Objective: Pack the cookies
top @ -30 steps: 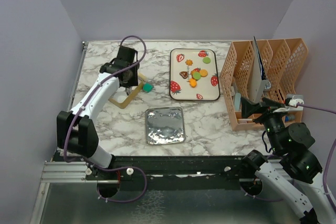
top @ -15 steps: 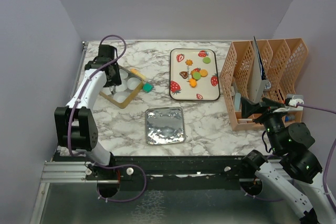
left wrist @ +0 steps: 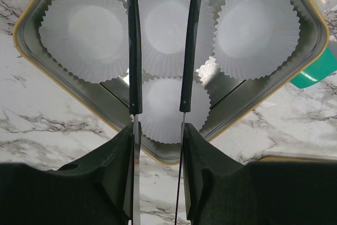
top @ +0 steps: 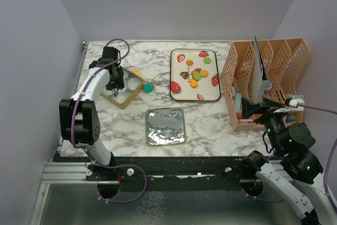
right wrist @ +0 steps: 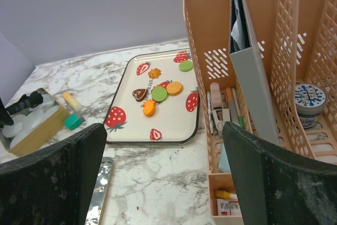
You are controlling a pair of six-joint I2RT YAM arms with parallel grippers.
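**Top view:** The left end effector (top: 114, 85) hangs over a yellow-rimmed tin (top: 131, 99) at the left of the tabletop (top: 210, 119). A small green block (top: 149, 87) lies just beside the tin. The cookies (top: 195, 74) sit on the strawberry tray (top: 208, 91), well apart from the tin, and none is packed yet. A silver lid (top: 165, 126) lies nearer the arms. The right end effector (top: 249, 110) is by the orange file rack (top: 263, 80), away from all of it.

**Left wrist:** The fingers are partly spread and hold a pair of thin tongs. They point down over the paper cups (left wrist: 84, 32). I count four cups, packed so that their frills overlap.

**Right wrist:** The fingers (right wrist: 52, 183) stand wide apart and empty. On the tray I count six cookies: three orange, two green and one brown heart.

**Risks, as I judge them:**
- A descent into the tin could crumple a frill.
- Lifting one cup could drag its neighbour along, since the frills interlock.
- The cookies lie flat on a smooth tray, so thin tongs may skid off or push a cookie into its neighbours.
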